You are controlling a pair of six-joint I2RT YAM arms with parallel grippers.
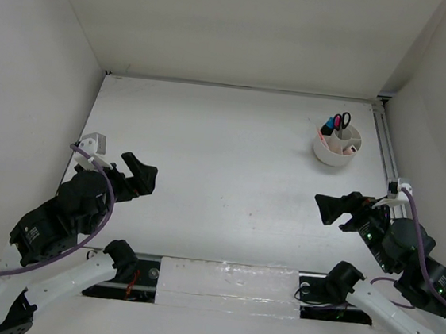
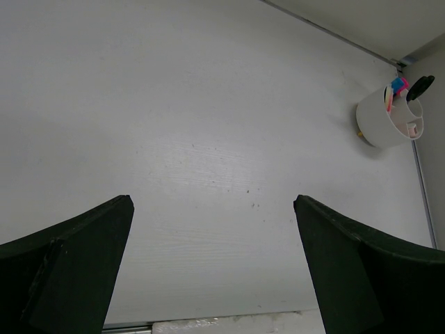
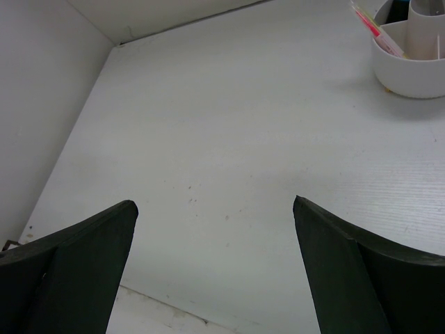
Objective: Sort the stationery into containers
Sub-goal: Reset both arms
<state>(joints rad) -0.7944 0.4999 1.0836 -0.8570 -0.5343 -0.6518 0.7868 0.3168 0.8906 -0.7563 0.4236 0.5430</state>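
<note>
The round white tub [image 1: 336, 147] stands at the far right of the table. Black-handled scissors [image 1: 345, 119] and markers with pink and blue caps [image 1: 336, 121] stick up from it. It also shows in the left wrist view [image 2: 386, 117] at the upper right and in the right wrist view [image 3: 411, 64] at the top right, with a pink and pale stick [image 3: 372, 24] leaning out. My left gripper [image 1: 141, 176] is open and empty over the near left. My right gripper [image 1: 336, 211] is open and empty at the near right. What looks like an eraser shows inside the tub.
White walls close the table on the left, back and right. A metal rail [image 1: 386, 148] runs along the right edge beside the tub. A strip of clear tape [image 1: 226, 285] covers the near edge between the arm bases.
</note>
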